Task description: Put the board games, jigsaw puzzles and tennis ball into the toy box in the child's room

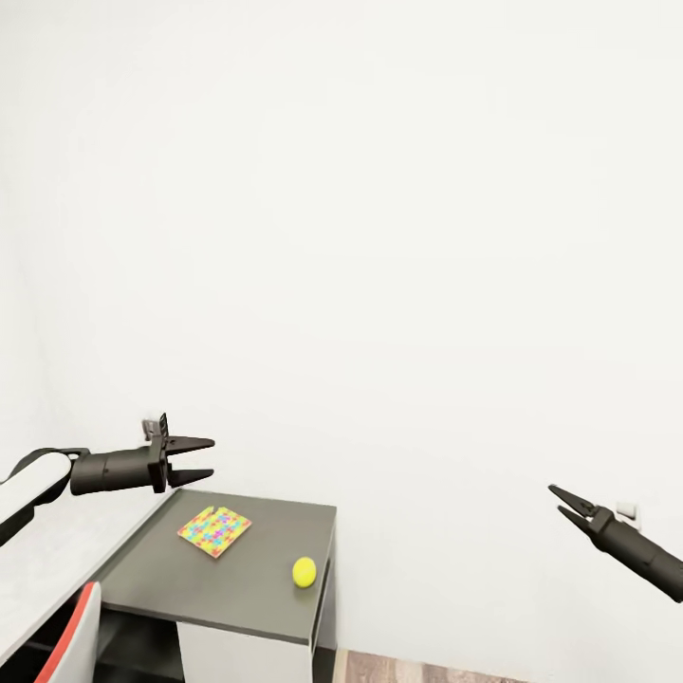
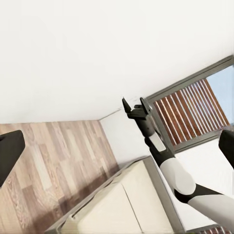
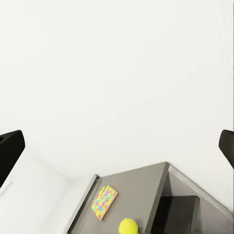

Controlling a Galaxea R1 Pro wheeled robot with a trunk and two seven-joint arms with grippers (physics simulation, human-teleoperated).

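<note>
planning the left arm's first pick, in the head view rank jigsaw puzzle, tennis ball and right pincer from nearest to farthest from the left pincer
1. jigsaw puzzle, on the dark table section just below the left pincer.
2. tennis ball, near that section's front right corner.
3. right pincer, far across at the view's right.

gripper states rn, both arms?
Left gripper: open, empty, above the table.
Right gripper: open, empty, in free air.
</note>
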